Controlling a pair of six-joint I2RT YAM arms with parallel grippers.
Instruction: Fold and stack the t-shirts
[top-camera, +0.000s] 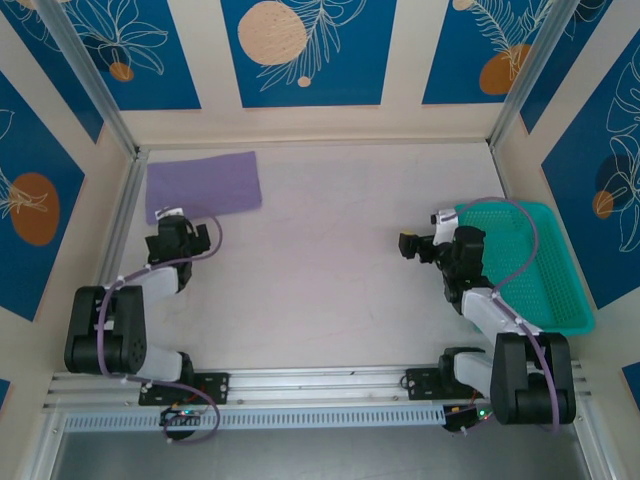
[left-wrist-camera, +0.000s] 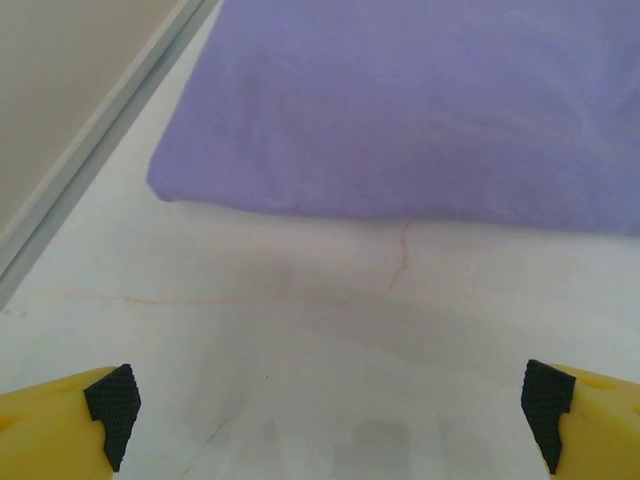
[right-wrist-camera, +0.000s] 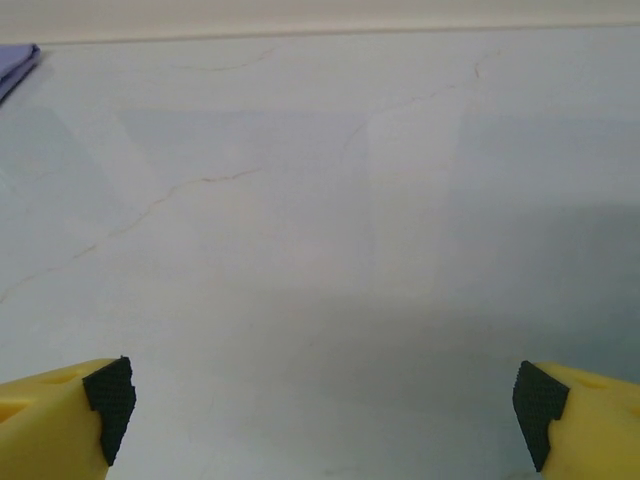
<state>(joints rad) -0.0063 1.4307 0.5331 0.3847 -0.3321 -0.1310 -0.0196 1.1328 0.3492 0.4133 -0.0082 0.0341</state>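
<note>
The left hand (left-wrist-camera: 330, 400) is released and empty, its yellow fingers with black pads (left-wrist-camera: 112, 402) spread wide, just at the near edge of the folded lavender t-shirt (top-camera: 205, 185). This t-shirt lies flat on the pale worktop (top-camera: 320, 290), plain side up. The right hand (right-wrist-camera: 325, 405) is released and empty too, well apart to the right of the t-shirt. Still farther right of the t-shirt stands a teal mesh basket (top-camera: 562, 285).

You get bright, even light. The top view is sharp; both wrist views are softer, with faint shadows on the table (left-wrist-camera: 330, 420) toward 6 o'clock.
</note>
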